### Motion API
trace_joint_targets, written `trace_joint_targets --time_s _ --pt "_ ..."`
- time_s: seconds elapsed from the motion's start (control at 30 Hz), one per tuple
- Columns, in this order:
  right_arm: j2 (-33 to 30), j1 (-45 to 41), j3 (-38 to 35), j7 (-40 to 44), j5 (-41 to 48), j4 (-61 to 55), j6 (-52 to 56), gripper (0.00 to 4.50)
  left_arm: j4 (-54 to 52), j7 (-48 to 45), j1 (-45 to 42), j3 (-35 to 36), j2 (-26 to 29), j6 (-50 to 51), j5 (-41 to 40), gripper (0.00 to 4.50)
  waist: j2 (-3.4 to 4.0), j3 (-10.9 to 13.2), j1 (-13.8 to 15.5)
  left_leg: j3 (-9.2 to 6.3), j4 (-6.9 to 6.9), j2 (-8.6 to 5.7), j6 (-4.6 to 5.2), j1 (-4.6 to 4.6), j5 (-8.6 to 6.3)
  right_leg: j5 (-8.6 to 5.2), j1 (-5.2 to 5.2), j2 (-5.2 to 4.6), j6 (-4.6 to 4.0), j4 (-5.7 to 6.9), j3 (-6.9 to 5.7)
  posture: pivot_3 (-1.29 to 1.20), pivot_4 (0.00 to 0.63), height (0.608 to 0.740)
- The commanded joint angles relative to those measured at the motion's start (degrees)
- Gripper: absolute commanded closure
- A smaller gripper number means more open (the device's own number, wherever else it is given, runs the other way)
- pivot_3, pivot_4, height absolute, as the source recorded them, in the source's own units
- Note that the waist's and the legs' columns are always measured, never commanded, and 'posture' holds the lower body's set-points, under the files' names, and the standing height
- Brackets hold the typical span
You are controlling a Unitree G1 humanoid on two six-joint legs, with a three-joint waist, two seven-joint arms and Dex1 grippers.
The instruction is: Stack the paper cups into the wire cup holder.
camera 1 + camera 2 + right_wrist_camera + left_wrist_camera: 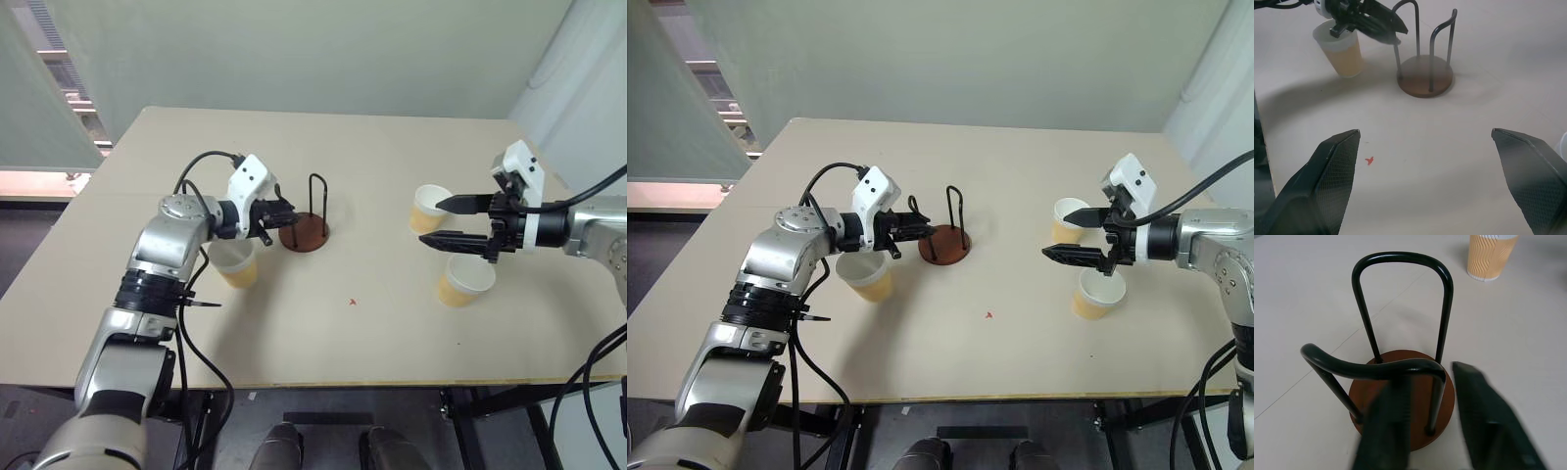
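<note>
The left gripper pinches a wire loop of the empty wire cup holder at mid-table; the right gripper hangs spread wide. All three paper cups stand unstacked on the table.

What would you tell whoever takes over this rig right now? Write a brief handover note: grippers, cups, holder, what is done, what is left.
Left gripper: at the near loop of the wire cup holder, carrying no cup.
Right gripper: open and empty, above the table between the far right cup and the near right cup.
Third cup: upright beside the holder, under the left arm.
Done: nothing, the holder is empty.
Left: stack all three cups in it.
</note>
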Motion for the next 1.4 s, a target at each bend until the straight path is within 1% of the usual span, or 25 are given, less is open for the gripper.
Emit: trace_joint_targets --time_s 0.03,0.27,0.37,0.5,0.6,0.8,1.0,1.2,1.3,1.4 --pt "-1.0 -0.5 -2.5 -0.2 0.9 -1.1 -1.0 0.0 -2.4 -0.9 -0.1 1.9 1.0 -0.9 -0.3 4.48 0.0 0.0 0.0 0.0 0.0 0.0 0.0 0.0 0.0 0.0 0.0 0.0 0.0 0.0 0.0 0.0 0.15 0.74" --pt "-1.5 0.5 -2.6 0.7 0.2 -1.2 -4.2 0.0 -4.2 -2.5 -0.4 2.9 0.4 -1.3 -1.8 4.48 0.0 0.0 0.1 0.0 0.02 0.0 0.01 0.0 0.0 0.01 0.0 0.0 0.01 0.0 0.0 0.0 0.15 0.74" --pt "-3.1 1.5 -4.0 1.6 1.0 -1.8 -4.6 0.0 -6.4 -4.0 -0.5 2.7 -0.5 -0.8 -3.1 4.48 -0.01 0.0 0.3 0.0 0.03 -0.02 0.02 -0.03 -0.01 0.0 0.01 -0.02 0.03 -0.01 -0.01 0.0 0.15 0.74" --pt "-7.7 3.9 -7.8 4.4 4.6 -3.5 -1.8 0.0 -12.1 -8.3 0.0 0.4 -2.3 2.2 -6.0 4.48 -0.01 0.0 0.9 0.01 0.09 -0.08 -0.04 -0.14 0.02 -0.05 0.01 -0.05 0.11 -0.04 -0.01 0.0 0.15 0.74" --pt "-10.9 5.7 -10.9 5.0 7.1 -5.7 0.6 0.0 -15.9 -10.9 1.4 -2.6 -3.6 4.0 -7.1 4.48 -0.01 0.0 1.0 0.06 0.13 -0.14 -0.13 -0.16 0.07 -0.07 0.07 -0.09 0.19 -0.13 -0.01 0.0 0.15 0.74" --pt "-14.3 8.0 -15.2 4.2 10.7 -8.8 3.1 0.0 -19.8 -13.9 5.0 -8.1 -3.9 3.5 -6.1 4.48 -0.01 0.0 0.9 0.18 0.19 -0.24 -0.04 -0.11 0.01 -0.07 0.15 -0.1 0.43 -0.17 -0.01 0.0 0.15 0.74" --pt "-14.3 9.3 -15.1 2.4 11.4 -10.3 2.6 0.0 -18.8 -13.2 5.6 -10.3 -4.9 1.3 -3.9 4.48 0.0 0.0 1.0 0.1 0.53 -0.27 0.36 0.0 -0.22 -0.01 0.46 -0.11 0.59 -0.19 0.03 0.0 0.15 0.74" --pt "-13.6 7.8 -12.0 1.7 10.5 -9.3 0.5 0.0 -20.6 -11.8 7.7 -12.3 -5.2 2.1 -2.0 4.48 0.03 0.0 1.0 0.06 0.92 -0.3 0.64 0.06 -0.38 0.04 0.73 -0.19 0.66 -0.29 0.04 0.0 0.15 0.74" --pt "-13.2 5.9 -8.5 2.3 8.7 -7.7 -1.9 0.0 -22.2 -11.6 8.2 -12.4 -3.1 1.4 -0.3 3.68 0.09 0.0 1.0 0.04 0.92 -0.3 0.65 0.09 -0.38 0.09 0.84 -0.18 0.67 -0.48 0.03 0.0 0.15 0.74" --pt "-12.6 3.7 -5.1 3.0 6.8 -5.7 -4.2 0.0 -23.4 -11.7 8.6 -11.7 -0.9 1.2 0.5 2.68 0.08 0.0 0.8 0.04 0.9 -0.29 0.68 0.07 -0.41 0.19 0.79 -0.19 0.66 -0.53 0.03 0.0 0.15 0.74"
